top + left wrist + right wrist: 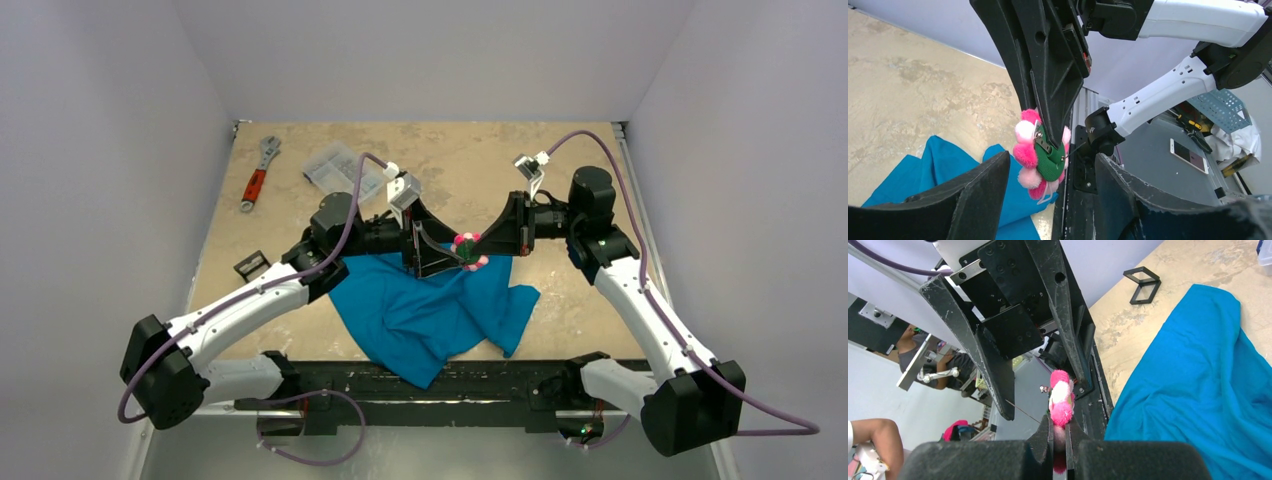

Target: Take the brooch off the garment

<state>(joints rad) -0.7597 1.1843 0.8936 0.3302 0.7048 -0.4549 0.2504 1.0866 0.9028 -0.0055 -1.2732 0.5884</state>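
Note:
The brooch point(1061, 402), a puff of pink and red petals with a green back point(1048, 157), hangs in the air clear of the garment. My right gripper point(1060, 437) is shut on its lower petals. In the left wrist view the right gripper's black fingers point(1053, 95) come down onto the brooch, and a thin pin needle sticks out sideways from its back. My left gripper point(1050, 195) is open, its two fingers apart on either side of the brooch and touching nothing. The teal garment point(430, 315) lies crumpled on the table under both grippers point(1208, 390).
A red-handled wrench point(258, 175) and a clear plastic box point(340, 168) lie at the back left of the table. A small black stand point(250, 265) sits by the left edge of the table point(1143, 282). The garment reaches the table's front rail point(440, 380).

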